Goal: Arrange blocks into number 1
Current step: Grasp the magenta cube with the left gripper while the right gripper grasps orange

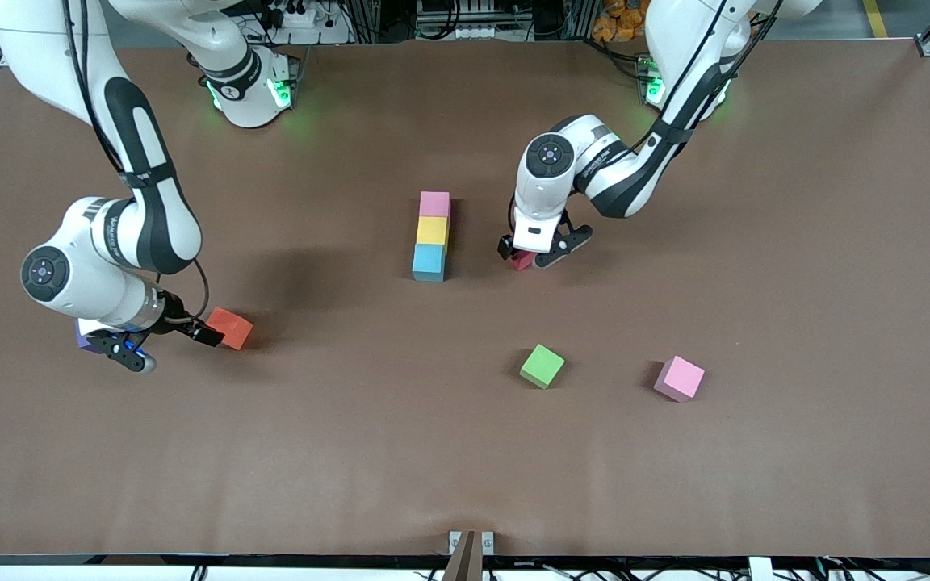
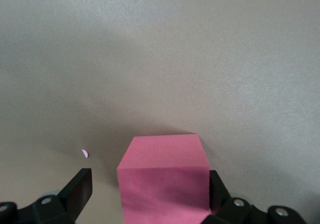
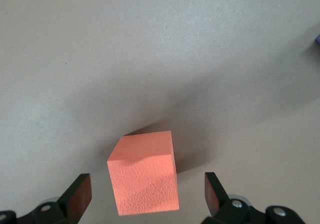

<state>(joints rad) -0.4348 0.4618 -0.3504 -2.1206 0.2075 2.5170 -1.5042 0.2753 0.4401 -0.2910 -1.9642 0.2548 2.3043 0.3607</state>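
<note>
Quickly, front view: your pink [image 1: 435,203], yellow [image 1: 433,231] and sky-blue [image 1: 429,261] blocks form a column at frame centre; a spare pink block [image 1: 680,378] sits lower right. Left wrist view: left gripper [image 2: 147,189] spread around the crimson block [image 2: 163,176]. Right wrist view: right gripper [image 3: 148,189] spread above the orange block [image 3: 144,179].

The orange cube [image 3: 145,176] looks like matt foam with a fine leathery grain on its faces. The crimson cube [image 2: 164,176] is matt too, with a smoother skin. The brown surface [image 1: 352,452] is dull and smooth, like paper or thin felt. Both robot arms wear glossy white plastic shells [image 1: 546,181] with black, duller joints.
</note>
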